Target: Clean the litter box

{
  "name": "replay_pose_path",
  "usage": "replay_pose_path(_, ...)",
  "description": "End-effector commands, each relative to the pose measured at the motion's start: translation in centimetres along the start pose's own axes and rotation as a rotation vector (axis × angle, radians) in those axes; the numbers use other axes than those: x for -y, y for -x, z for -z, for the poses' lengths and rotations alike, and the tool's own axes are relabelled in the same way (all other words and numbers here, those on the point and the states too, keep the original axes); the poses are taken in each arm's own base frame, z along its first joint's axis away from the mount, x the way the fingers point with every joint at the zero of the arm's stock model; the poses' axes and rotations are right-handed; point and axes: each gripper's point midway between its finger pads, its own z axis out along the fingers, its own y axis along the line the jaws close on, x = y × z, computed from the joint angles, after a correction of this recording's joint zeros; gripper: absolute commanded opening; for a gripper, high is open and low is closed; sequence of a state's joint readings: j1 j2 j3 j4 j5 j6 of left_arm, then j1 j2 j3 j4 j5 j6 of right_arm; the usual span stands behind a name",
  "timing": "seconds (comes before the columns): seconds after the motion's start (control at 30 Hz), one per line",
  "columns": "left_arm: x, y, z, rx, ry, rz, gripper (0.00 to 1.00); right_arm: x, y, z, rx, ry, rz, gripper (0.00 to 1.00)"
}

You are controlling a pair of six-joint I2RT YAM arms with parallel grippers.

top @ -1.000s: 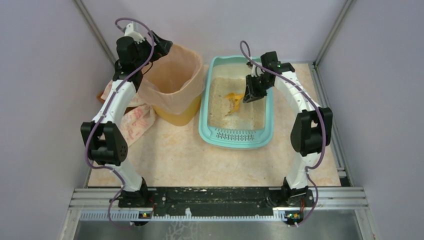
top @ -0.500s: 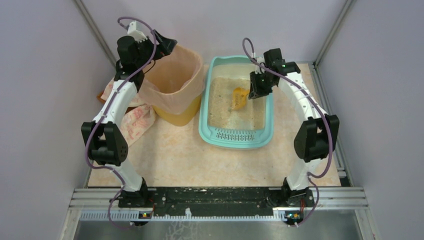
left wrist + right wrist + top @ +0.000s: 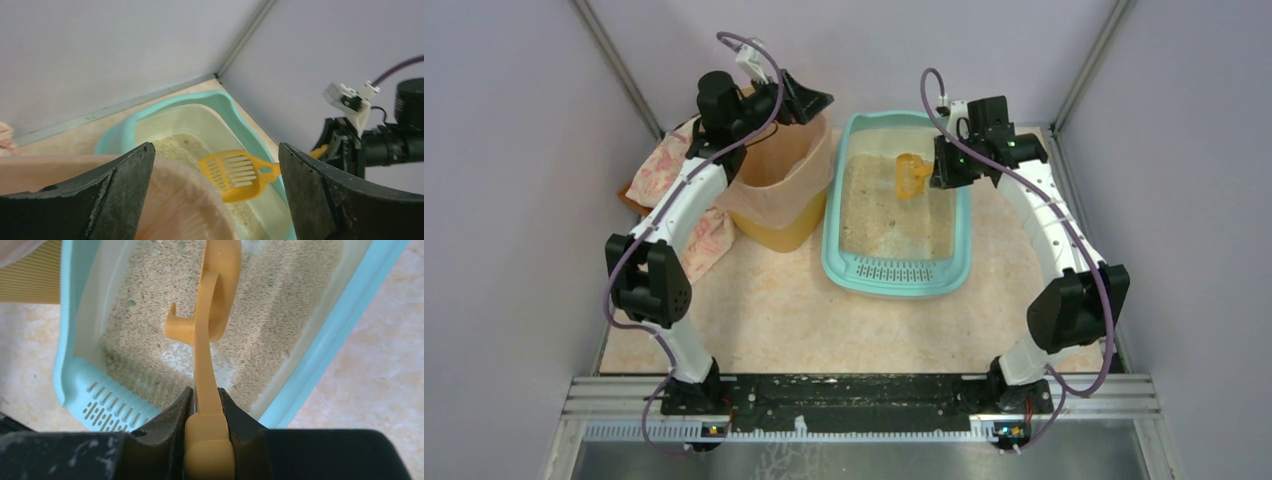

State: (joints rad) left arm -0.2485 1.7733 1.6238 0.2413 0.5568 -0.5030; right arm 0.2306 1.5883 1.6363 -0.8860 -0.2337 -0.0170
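Observation:
The teal litter box (image 3: 836, 262) (image 3: 320, 345) (image 3: 227, 107) holds beige litter, its slotted grille at the near end. My right gripper (image 3: 944, 165) (image 3: 206, 400) is shut on the handle of a yellow slotted scoop (image 3: 911, 175) (image 3: 212, 295) (image 3: 240, 175), which hangs above the far half of the litter. My left gripper (image 3: 809, 100) (image 3: 215, 190) stands open and empty over the far rim of the yellow bin (image 3: 774, 232) with its peach bag liner (image 3: 769, 195) (image 3: 175, 205).
A patterned cloth (image 3: 699, 240) lies left of the bin. Grey walls close in the back and both sides. A black rail (image 3: 854, 390) runs along the near edge by the arm bases.
The right arm has lifted the scoop out of the litter and carried it toward the far end. The left arm has swung right along the bin's far rim.

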Motion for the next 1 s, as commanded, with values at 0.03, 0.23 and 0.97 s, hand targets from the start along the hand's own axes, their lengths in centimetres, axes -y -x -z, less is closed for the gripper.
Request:
replay_pose_path(0.03,3.8,-0.6,-0.8,-0.048,-0.194,0.038,0.97,-1.9,2.8,2.3,0.173,0.166,-0.064,0.0)
replay_pose_path(0.23,5.9,-1.7,-0.3,-0.108,-0.322,0.09,0.93,-2.2,4.8,5.7,0.302,0.307,-0.116,0.0)
replay_pose_path(0.97,9.5,-5.3,-1.2,-0.235,-0.458,0.007,0.92,-7.2,9.7,13.1,0.513,0.569,-0.044,0.0)
